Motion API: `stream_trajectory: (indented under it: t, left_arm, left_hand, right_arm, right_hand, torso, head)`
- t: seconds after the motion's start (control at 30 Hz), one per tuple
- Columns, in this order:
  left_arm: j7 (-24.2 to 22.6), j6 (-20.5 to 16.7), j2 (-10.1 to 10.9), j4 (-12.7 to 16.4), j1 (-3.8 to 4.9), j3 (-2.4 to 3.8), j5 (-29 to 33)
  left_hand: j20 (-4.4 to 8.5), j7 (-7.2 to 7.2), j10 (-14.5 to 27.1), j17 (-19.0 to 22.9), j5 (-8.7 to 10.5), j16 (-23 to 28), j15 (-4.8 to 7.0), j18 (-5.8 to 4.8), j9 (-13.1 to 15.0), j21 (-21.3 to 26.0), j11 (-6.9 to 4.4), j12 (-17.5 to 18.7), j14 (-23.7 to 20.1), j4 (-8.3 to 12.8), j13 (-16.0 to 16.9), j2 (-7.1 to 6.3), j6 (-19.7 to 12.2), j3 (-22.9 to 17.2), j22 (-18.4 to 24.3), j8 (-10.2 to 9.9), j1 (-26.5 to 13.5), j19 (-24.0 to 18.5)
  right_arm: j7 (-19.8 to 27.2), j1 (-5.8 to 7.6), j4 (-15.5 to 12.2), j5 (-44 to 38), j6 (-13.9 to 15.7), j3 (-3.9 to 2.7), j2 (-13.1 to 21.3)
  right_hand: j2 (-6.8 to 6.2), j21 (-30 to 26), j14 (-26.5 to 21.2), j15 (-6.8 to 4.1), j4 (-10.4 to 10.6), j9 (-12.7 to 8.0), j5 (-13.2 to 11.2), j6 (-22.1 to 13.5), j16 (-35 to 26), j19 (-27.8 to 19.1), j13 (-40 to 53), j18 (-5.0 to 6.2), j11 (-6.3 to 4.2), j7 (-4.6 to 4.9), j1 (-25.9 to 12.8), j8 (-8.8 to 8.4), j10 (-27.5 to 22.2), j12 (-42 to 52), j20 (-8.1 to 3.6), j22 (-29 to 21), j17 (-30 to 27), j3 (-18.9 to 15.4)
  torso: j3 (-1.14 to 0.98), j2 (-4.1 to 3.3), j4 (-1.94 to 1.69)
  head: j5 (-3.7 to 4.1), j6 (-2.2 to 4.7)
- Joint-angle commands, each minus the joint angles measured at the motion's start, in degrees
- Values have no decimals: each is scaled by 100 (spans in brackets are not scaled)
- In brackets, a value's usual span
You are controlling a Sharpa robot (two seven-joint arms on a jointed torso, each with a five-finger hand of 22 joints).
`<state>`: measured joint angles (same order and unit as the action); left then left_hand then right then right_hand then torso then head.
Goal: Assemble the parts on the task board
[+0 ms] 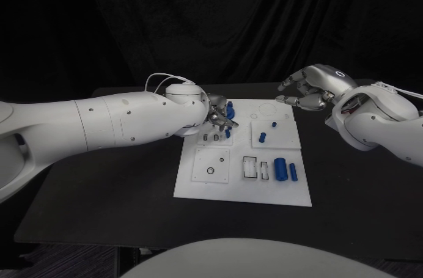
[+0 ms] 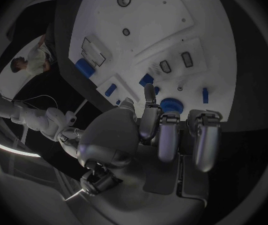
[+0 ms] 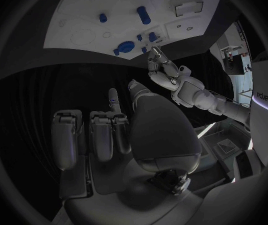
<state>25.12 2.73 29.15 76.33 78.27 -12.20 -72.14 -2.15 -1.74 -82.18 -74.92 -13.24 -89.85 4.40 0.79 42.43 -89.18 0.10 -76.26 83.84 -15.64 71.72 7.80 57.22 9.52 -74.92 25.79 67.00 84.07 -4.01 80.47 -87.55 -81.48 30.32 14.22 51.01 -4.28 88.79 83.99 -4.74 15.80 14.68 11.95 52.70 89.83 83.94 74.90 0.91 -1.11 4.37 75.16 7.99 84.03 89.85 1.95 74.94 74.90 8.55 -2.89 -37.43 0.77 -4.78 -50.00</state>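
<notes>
The white task board (image 1: 242,186) lies mid-table. My left hand (image 1: 216,119) hovers low over its far-left part, fingers bent down beside a round blue part (image 2: 170,105) and a smaller blue part (image 1: 230,110). I cannot tell whether its fingertips (image 2: 149,92) hold anything. A thick blue cylinder (image 1: 279,168) and a thin blue pin (image 1: 293,171) lie at the board's near right. Two small blue pegs (image 1: 264,135) stand on the right-hand plate. My right hand (image 1: 308,92) hangs above the table past the board's far-right corner, fingers (image 3: 102,130) curled in, nothing in them.
Rectangular slots (image 1: 250,165) and a small ring hole (image 1: 211,170) mark the board's near half. Bare black table (image 1: 106,186) spreads around the board on all sides. The left forearm (image 1: 115,122) stretches across the table's left side.
</notes>
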Motion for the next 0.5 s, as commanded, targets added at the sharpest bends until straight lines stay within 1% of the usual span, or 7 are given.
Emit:
stream_trajectory:
  t: [0.03,0.1,0.23,0.33,0.4,0.5]
  left_arm:
    - [-75,-10,-28,-40,11,4,-38]
    - [-114,-34,-42,-69,9,4,-38]
    - [-172,-74,-73,-117,8,4,-38]
    - [-188,-80,-98,-153,6,3,-38]
    - [-181,-65,-108,-170,5,3,-38]
    - [-172,-58,-114,-183,4,3,-38]
  left_hand:
    - [45,-3,-782,-1508,-28,-15,40,-17,13,20,-224,-1374,616,2,1828,22,-33,-29,-1277,-32,60,427]
    - [45,-3,-782,-1508,-32,-15,40,-17,18,22,-224,-1374,616,1,1828,25,-32,-34,-1273,-35,62,425]
    - [45,-1,-782,-1508,-53,-15,40,-14,46,27,-225,-1374,616,7,1828,26,-29,-59,-1265,-50,86,419]
    - [46,-1,-782,-1508,-63,-15,41,-16,55,25,-226,-1374,616,11,1828,24,-29,-68,-1270,-56,96,422]
    - [46,-1,-782,-1508,-63,-15,41,-16,55,25,-226,-1374,616,11,1828,24,-29,-68,-1270,-56,96,422]
    - [47,4,-782,-1508,-73,-15,42,-14,81,29,-228,-1374,616,9,1828,31,-6,-88,-1263,-59,105,417]
  right_arm:
    - [-91,-11,7,-5,-25,-4,0]
    - [-92,-11,7,-5,-30,-4,1]
    - [-97,-11,0,-5,-40,-4,9]
    - [-103,-11,-4,-5,-56,-4,10]
    - [-104,-11,-7,-5,-65,-4,11]
    - [-104,-11,-16,-5,-68,-5,16]
  right_hand:
    - [53,-8,601,59,-25,7,14,28,17,523,1510,-53,25,3,10,14,597,15,33,1456,1510,12]
    - [53,-8,601,59,-25,7,14,28,17,523,1510,-53,25,3,10,14,597,15,33,1456,1510,12]
    - [55,-12,601,60,-24,6,15,34,17,521,1510,-52,27,7,6,13,597,15,34,1454,1510,10]
    - [55,-12,601,60,-24,6,15,34,17,521,1510,-52,27,7,6,13,597,15,34,1454,1510,10]
    - [55,-12,601,60,-24,6,15,34,17,521,1510,-52,27,7,6,13,597,15,34,1454,1510,10]
    - [55,-12,601,60,-24,6,15,34,17,521,1510,-52,27,7,6,13,597,15,34,1454,1510,10]
  torso:
    - [-6,-3,8]
    - [0,-8,1]
    - [13,-5,2]
    - [7,0,2]
    - [7,0,2]
    - [13,-1,-1]
  head:
    - [2,0]
    - [9,0]
    - [28,0]
    - [28,0]
    - [30,0]
    - [32,0]
